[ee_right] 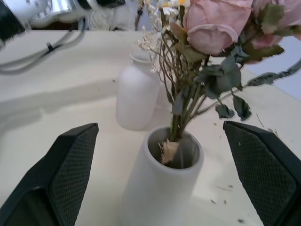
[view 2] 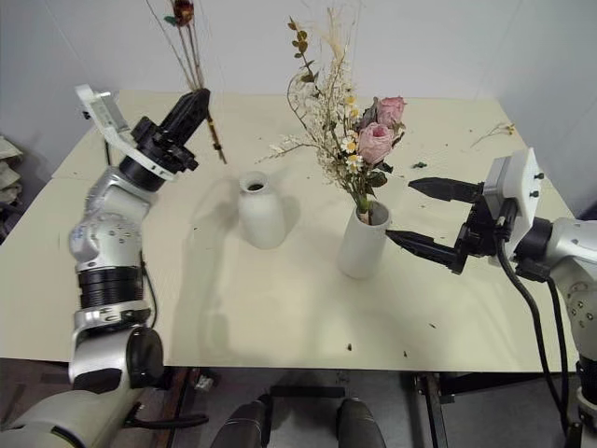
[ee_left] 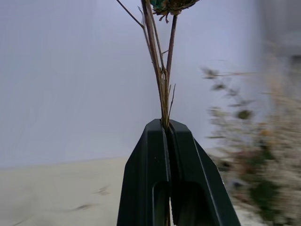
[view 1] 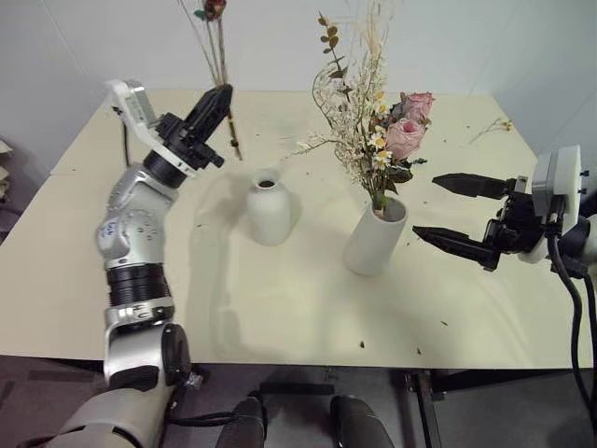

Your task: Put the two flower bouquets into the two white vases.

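With the big rose bouquet (view 1: pixel 378 121) already in the tall vase (view 1: pixel 375 238), L gripper (view 1: pixel 216 105) is clamped on the thin bunch (view 1: pixel 216 47), up far-left of the squat vase (view 1: pixel 269 207). R gripper (view 1: pixel 452 212) gapes beside the tall vase. Risk: narrow neck, splayed stems could miss or tip it.

Cream table (view 1: pixel 280 317) w/ dried crumbs scattered on top. Plain white wall (view 1: pixel 485 37) behind. Dark floor (view 1: pixel 504 411) below the table's near edge.
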{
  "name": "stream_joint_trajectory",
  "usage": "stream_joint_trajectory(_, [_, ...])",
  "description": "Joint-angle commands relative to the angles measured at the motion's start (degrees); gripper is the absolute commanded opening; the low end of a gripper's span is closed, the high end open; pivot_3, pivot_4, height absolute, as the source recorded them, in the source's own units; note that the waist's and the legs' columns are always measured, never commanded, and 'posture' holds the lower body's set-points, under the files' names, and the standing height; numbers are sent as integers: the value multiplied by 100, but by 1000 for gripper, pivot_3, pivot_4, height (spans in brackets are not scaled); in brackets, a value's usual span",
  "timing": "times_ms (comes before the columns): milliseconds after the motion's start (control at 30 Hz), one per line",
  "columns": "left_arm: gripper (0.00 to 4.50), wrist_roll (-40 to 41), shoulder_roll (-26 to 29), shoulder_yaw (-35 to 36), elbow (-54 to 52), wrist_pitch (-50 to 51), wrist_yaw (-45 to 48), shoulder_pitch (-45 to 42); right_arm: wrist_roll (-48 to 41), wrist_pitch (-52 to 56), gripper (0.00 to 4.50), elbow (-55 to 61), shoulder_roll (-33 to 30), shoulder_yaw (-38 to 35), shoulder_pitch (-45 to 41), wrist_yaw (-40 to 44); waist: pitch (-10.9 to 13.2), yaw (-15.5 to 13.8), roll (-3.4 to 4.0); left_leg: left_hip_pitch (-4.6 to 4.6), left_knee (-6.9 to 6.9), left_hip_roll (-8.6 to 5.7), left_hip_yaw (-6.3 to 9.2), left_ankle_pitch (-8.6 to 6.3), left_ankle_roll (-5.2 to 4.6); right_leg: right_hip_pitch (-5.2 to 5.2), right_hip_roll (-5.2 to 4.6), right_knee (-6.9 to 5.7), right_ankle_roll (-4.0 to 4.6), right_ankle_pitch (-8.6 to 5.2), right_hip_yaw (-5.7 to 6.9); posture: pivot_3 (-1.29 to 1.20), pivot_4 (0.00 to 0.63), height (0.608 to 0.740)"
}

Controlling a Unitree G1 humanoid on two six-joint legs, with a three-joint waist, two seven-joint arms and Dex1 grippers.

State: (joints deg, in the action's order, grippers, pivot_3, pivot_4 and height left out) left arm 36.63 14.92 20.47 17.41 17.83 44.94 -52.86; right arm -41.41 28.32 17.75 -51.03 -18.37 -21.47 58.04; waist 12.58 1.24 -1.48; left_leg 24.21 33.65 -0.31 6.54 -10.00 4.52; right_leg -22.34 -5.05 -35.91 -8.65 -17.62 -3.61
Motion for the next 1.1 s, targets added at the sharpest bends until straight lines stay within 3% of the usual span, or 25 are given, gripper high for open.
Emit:
stream_joint_trajectory(33, [9, 91, -19, -92, 87, -314, 331, -125, 7, -119, 4500, 182, 12, -171, 30, -110, 0, 19, 0, 0, 1, 0, 0, 0, 0, 0, 0, 0, 0, 0, 0, 0, 150, 740])
stream_joint_trajectory(867, [9, -646, -108, -477, 1778, -2197, 1197, 254, -113, -119, 4500, 531, 129, -361, 412, -641, 0, 16, 0, -1, -1, 3, 1, -1, -1, 0, 5, 2, 3, 2, -2, 0, 150, 740])
stream_joint_trajectory(967, [683, -635, -113, -556, 1797, -2136, 1316, 300, -117, -110, 4500, 544, 155, -338, 386, -686, 0, 18, 0, -1, -1, 3, 1, -1, -1, 0, 5, 2, 3, 2, -3, 0, 150, 740])
stream_joint_trajectory(1100, [1913, -631, 32, -595, 1535, -2086, 1383, 371, -106, -123, 4500, 536, 169, -321, 370, -703, 0, 18, 0, 0, -2, 3, 1, -1, -1, -1, 5, 3, 3, 2, -2, 0, 150, 740])
